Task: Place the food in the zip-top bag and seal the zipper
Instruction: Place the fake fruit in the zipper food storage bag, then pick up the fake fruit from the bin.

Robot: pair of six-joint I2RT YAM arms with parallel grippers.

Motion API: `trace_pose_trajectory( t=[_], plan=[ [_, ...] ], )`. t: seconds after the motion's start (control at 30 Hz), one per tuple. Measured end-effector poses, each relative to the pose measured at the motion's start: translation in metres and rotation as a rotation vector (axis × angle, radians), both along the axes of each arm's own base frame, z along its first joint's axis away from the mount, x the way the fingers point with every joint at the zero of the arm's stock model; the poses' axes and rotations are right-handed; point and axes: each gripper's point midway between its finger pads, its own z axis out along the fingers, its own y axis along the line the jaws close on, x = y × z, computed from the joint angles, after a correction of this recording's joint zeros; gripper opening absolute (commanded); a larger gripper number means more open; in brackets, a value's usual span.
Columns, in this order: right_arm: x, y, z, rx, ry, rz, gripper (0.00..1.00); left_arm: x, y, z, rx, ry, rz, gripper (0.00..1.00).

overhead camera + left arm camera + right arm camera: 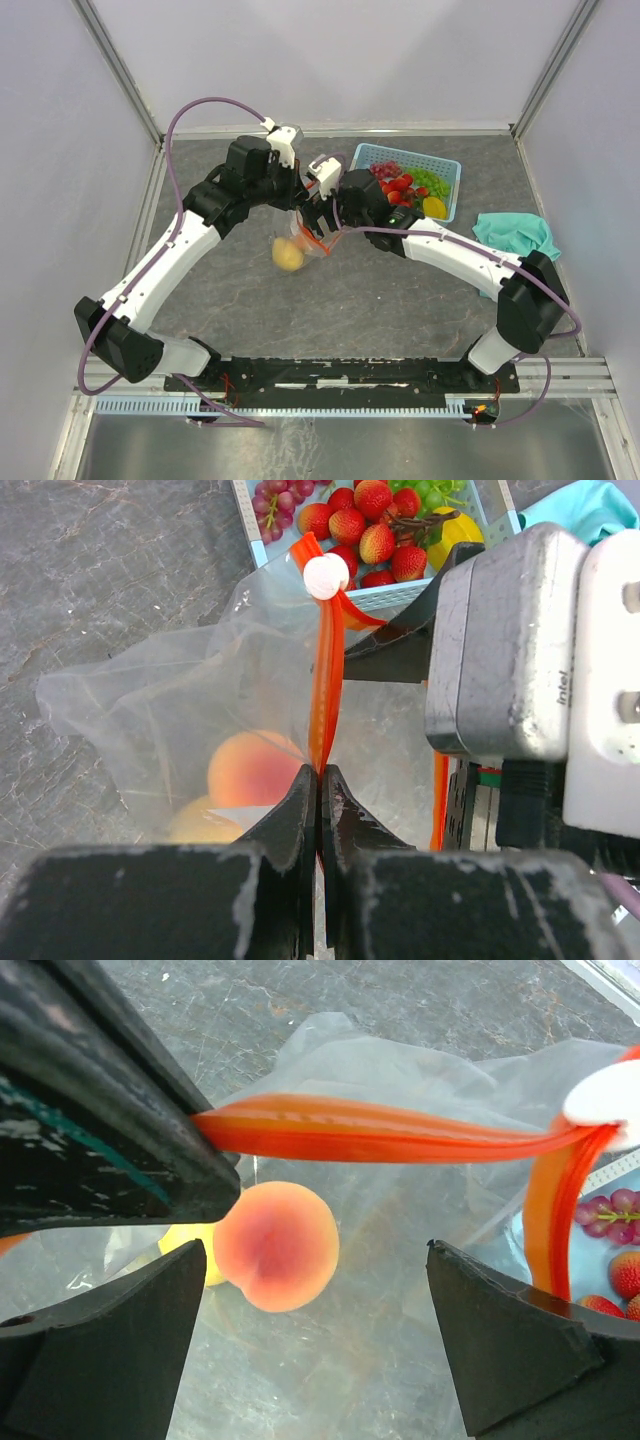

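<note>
The zip-top bag [296, 238] hangs lifted off the table, with the peach [250, 768] and lemon [198, 820] inside. My left gripper [320, 772] is shut on the red-orange zipper [327, 680], below the white slider [326, 576]. My right gripper [315, 1255] is open and empty right beside it, looking down on the peach [275, 1245], lemon [190, 1248], zipper [380, 1135] and slider [605, 1095]. From the slider the strip splits in two. In the top view the left gripper [306, 194] and right gripper [325, 222] meet at the bag.
The light-blue basket [449, 165] at the back right holds strawberries [398, 186], green grapes [428, 182], a yellow piece [434, 207] and purple grapes [280, 500]. A teal cloth [515, 232] lies to its right. Grey walls enclose the table.
</note>
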Motion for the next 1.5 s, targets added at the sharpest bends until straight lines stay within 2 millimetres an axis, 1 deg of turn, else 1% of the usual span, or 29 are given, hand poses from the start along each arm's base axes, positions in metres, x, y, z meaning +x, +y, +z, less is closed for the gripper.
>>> trace_pose_trajectory(
  t=[0.17,0.27,0.3,0.33,0.4,0.53,0.63,0.7,0.8,0.87,1.03,1.13,1.23,1.37,1.43,1.5],
  plan=[
    [0.0,-0.003,-0.001,-0.006,0.005,-0.015,0.99,0.0,0.0,0.0,0.001,0.0,0.002,0.03],
    [-0.004,-0.007,0.001,-0.015,0.017,-0.017,1.0,0.002,0.002,0.0,0.006,-0.003,0.013,0.03],
    [-0.007,-0.01,0.003,-0.018,0.02,-0.016,1.0,0.003,0.003,-0.001,0.01,-0.006,0.022,0.03],
    [-0.01,-0.014,0.007,-0.019,0.022,-0.016,0.99,0.006,0.007,-0.001,0.023,-0.013,0.05,0.03],
    [-0.016,-0.02,0.018,-0.015,0.016,-0.016,0.99,0.007,0.009,-0.001,0.027,-0.015,0.059,0.03],
    [-0.03,-0.038,0.039,-0.015,0.005,-0.028,0.99,0.012,0.012,-0.004,0.026,-0.016,0.095,0.03],
    [-0.036,-0.054,0.053,-0.023,-0.01,-0.055,0.98,0.014,0.013,-0.008,0.03,-0.016,0.111,0.03],
    [-0.036,-0.067,0.059,-0.039,-0.011,-0.087,0.97,0.014,0.014,-0.009,0.033,-0.016,0.115,0.03],
    [-0.029,-0.088,0.061,-0.073,-0.003,-0.151,0.95,0.015,0.014,-0.01,0.035,-0.017,0.118,0.03],
    [-0.023,-0.104,0.058,-0.1,0.013,-0.198,0.94,0.015,0.016,-0.01,0.04,-0.022,0.121,0.03],
    [-0.009,-0.154,0.043,-0.177,0.084,-0.329,0.91,0.018,0.019,-0.008,0.06,-0.051,0.122,0.03],
    [0.004,-0.183,0.038,-0.212,0.127,-0.417,0.9,0.021,0.02,-0.006,0.07,-0.072,0.119,0.03],
    [0.017,-0.202,0.027,-0.242,0.165,-0.48,0.87,0.023,0.021,-0.003,0.081,-0.095,0.117,0.03],
    [0.032,-0.226,0.004,-0.301,0.237,-0.547,0.84,0.024,0.023,0.007,0.09,-0.143,0.107,0.03],
    [0.039,-0.235,-0.003,-0.322,0.268,-0.572,0.82,0.024,0.025,0.012,0.092,-0.166,0.101,0.03],
    [0.052,-0.246,-0.008,-0.338,0.298,-0.608,0.8,0.024,0.026,0.018,0.094,-0.19,0.097,0.03]
  ],
)
